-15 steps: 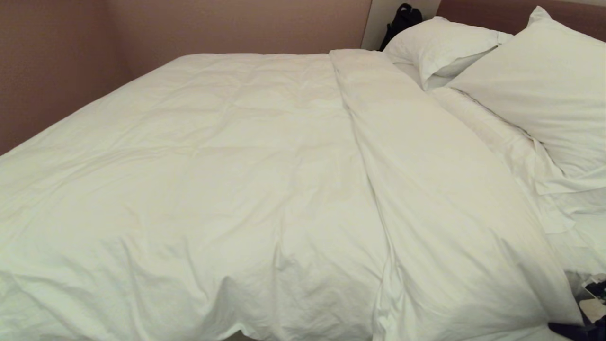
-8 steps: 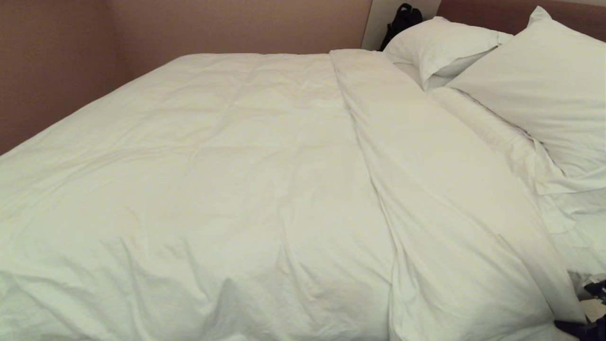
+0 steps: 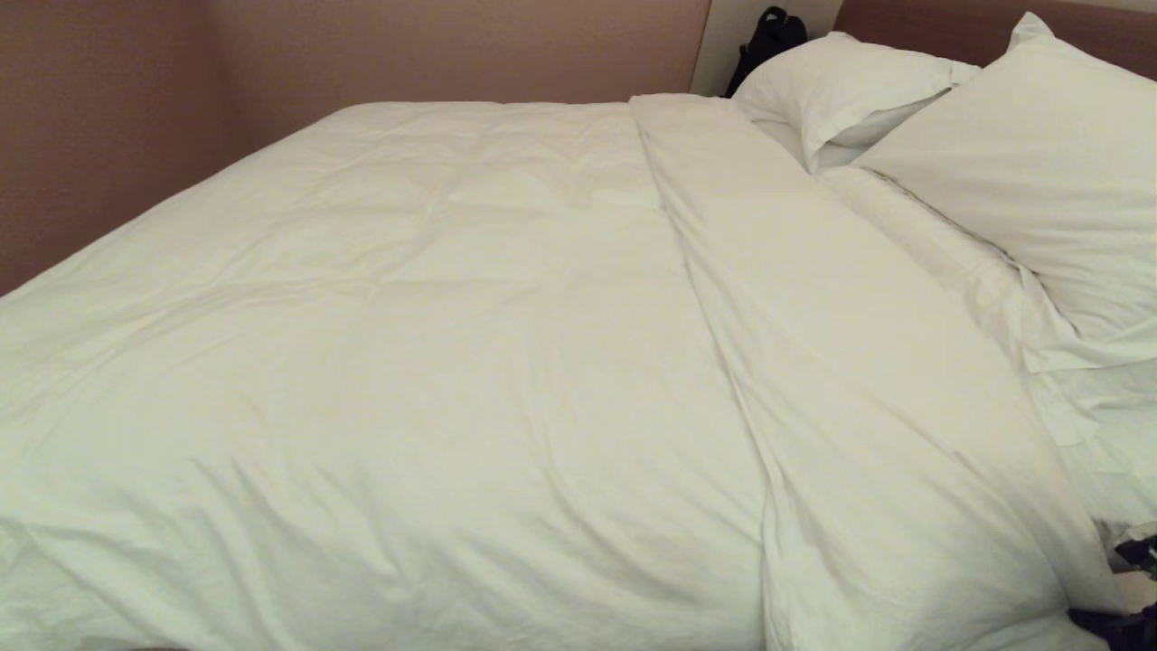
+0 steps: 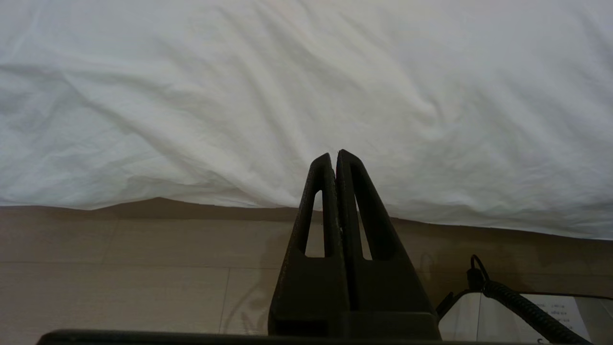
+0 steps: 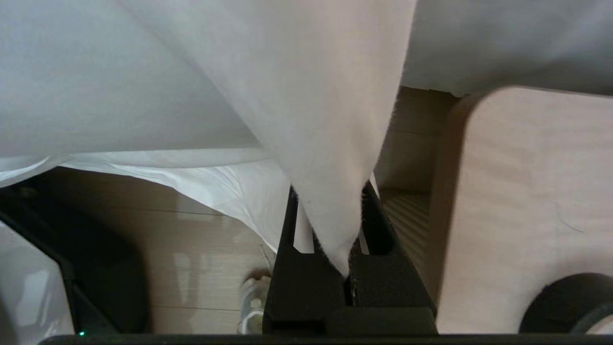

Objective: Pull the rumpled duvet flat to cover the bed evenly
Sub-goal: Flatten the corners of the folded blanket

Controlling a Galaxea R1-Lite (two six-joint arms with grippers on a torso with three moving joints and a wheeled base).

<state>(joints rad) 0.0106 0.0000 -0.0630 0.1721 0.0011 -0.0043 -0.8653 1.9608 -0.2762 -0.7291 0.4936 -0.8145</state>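
Right wrist view: right pincer clamped on duvet edge, seemingly corner; left pincer closed, empty.

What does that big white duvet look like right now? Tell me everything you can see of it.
The duvet is thick, puffy white cloth with soft wrinkles, spread over most of the bed. Its top strip is folded back as a long band just short of the pillows. Its near edge hangs over the side above the wooden floor. The right gripper is shut on a pulled-taut fold; the left gripper, shut and empty, points at the hanging edge.
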